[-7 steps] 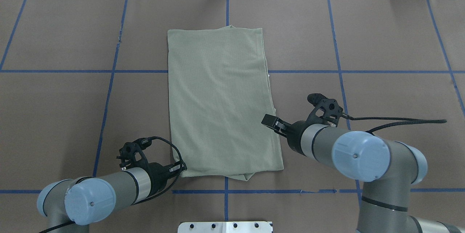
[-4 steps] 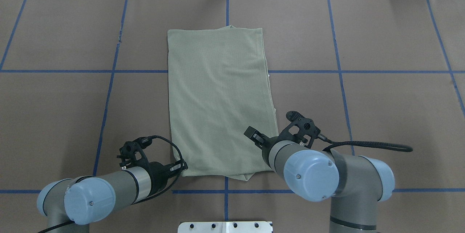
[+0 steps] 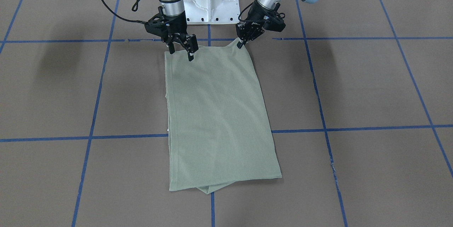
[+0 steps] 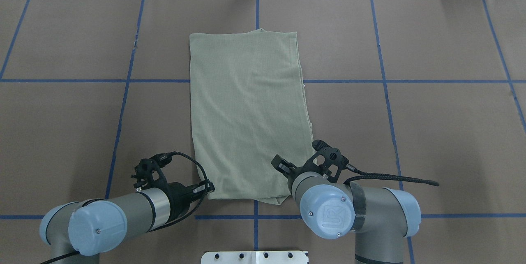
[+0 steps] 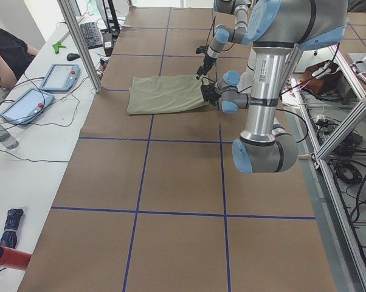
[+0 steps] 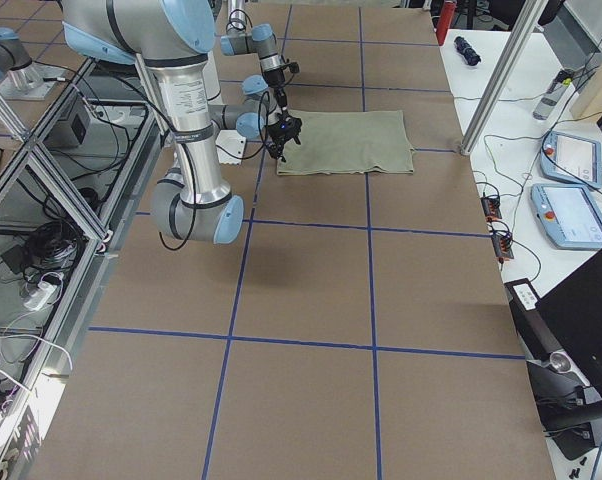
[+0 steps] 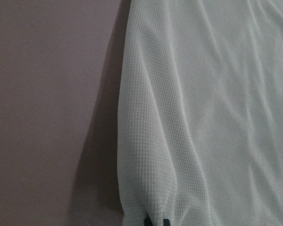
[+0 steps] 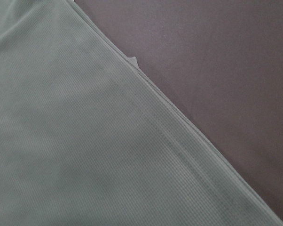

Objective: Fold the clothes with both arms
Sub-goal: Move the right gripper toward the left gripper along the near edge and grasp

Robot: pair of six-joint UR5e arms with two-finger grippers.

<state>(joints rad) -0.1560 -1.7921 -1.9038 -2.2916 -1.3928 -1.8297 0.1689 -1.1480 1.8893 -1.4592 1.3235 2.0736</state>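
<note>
The sage-green shirt (image 4: 246, 112) lies folded into a long rectangle on the brown table, with sleeves, neck and logo hidden. My left gripper (image 4: 208, 188) is shut on the shirt's near left corner and lifts it slightly; it is also seen in the front-facing view (image 3: 240, 45) and in the left wrist view (image 7: 155, 221). My right gripper (image 3: 182, 52) is open and empty, just above the shirt's near right corner (image 4: 279, 164). The right wrist view shows the shirt's edge (image 8: 85, 141) and a small white tip (image 8: 133, 60) sticking out from under it.
The white pedestal base (image 3: 208, 0) stands at the table's near edge between the arms. Blue tape lines (image 4: 123, 81) grid the brown table. A side table with tablets (image 5: 55, 76) and an aluminium post (image 5: 79, 42) stand beyond the far edge.
My right arm has swung back and inward, from beside the shirt's right edge to over its near right corner. The left arm has barely moved.
</note>
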